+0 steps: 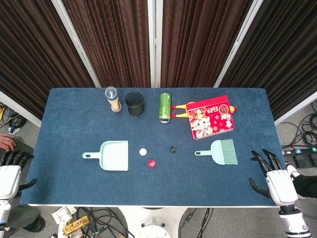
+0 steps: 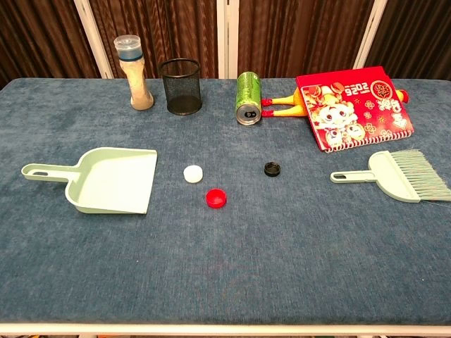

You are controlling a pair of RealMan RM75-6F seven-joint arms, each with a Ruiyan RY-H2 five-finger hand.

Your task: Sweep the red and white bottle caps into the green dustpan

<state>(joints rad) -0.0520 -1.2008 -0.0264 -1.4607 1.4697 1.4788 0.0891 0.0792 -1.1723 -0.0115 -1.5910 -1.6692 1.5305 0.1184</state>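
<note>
Left hand (image 1: 11, 173): sits off the desk's left edge, fingers (image 1: 15, 157) apart, holding nothing. Right hand (image 1: 275, 179): at the desk's front right corner, fingers (image 1: 262, 157) spread, nothing in it either. Neither shows in the chest view.

Nearest the right hand is the green brush (image 2: 403, 174), lying flat with handle pointing left, bristles to the right. Green dustpan (image 2: 106, 180) lies left of centre, handle left, open mouth facing right toward the caps. White cap (image 2: 193, 172) is just beside the pan mouth, not touching. Red cap (image 2: 216, 198) lies near the white one, slightly closer to the front edge, apart from it. Black cap (image 2: 273, 168) is further right, between the red and white pair and the brush.

Back row on the blue desk (image 2: 282, 267): a clear bottle (image 2: 134, 74) with pale contents standing upright, a black mesh cup (image 2: 182, 86) next to it, a green can (image 2: 248, 98) on its side, then a red calendar (image 2: 352, 109) lying over what looks like a yellow rubber chicken (image 2: 285, 106), mostly hidden.
</note>
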